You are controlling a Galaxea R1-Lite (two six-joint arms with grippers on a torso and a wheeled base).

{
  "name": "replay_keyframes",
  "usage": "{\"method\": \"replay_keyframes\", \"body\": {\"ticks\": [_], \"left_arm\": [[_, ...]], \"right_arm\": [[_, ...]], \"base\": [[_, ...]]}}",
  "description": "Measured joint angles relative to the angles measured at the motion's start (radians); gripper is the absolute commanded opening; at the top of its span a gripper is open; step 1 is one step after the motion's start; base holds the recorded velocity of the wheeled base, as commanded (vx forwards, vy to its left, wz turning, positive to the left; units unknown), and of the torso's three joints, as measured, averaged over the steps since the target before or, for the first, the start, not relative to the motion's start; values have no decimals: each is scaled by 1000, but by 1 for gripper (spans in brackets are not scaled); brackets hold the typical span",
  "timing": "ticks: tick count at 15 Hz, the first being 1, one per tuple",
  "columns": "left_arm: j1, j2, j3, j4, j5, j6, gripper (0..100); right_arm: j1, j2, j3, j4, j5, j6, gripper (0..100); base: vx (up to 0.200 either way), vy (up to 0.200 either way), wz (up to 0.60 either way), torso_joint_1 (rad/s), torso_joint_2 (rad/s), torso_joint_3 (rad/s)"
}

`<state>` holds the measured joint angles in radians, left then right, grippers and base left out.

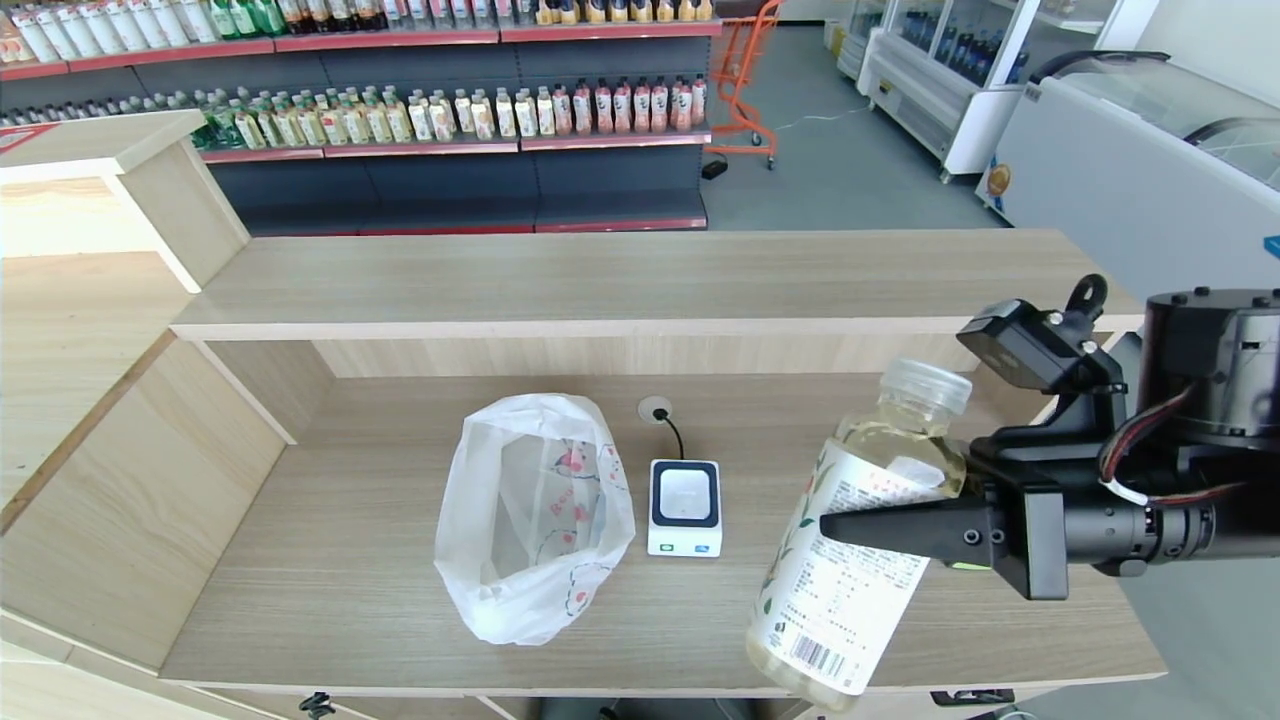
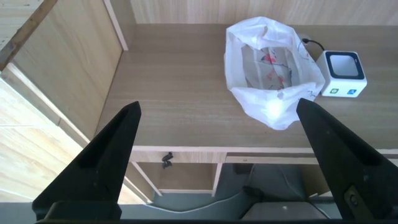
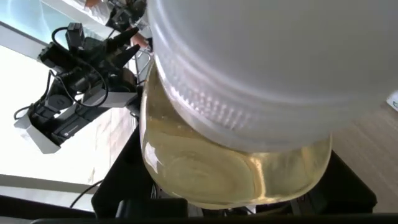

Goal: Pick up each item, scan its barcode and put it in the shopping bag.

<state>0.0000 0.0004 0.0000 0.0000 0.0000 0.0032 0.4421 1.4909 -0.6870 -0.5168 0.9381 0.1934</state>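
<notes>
Leaning clear bottle (image 1: pixel 850 590), white-labelled, pale-yellow inside

Your right hand (image 1: pixel 885 505) grips the bottle (image 1: pixel 850 580) tilted, cap up, above the right side of the desk (image 1: pixel 330 570); the bag (image 1: pixel 530 520) sits open just beside the scanner (image 1: pixel 685 505).

Your right arm (image 1: pixel 1180 520) lies level, coming in from the right side. Its claw (image 1: pixel 890 505) is clamped across the upper body of the bottle (image 1: pixel 850 590), which is held tilted with its cap up and away from you. Your left claw (image 2: pixel 219 106) hangs high above the near edge of the tabletop (image 2: pixel 180 93), its two fingers (image 2: pixel 118 155) spread wide and holding nothing.
</notes>
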Motion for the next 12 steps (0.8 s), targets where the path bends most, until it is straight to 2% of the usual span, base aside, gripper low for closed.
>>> {"method": "replay_keyframes", "body": {"ticks": [12], "left_arm": [[0, 0, 0, 0, 0, 0, 100]], "right_arm": [[4, 13, -10, -2, -6, -8, 0]], "base": [[0, 0, 0, 0, 0, 0]]}}
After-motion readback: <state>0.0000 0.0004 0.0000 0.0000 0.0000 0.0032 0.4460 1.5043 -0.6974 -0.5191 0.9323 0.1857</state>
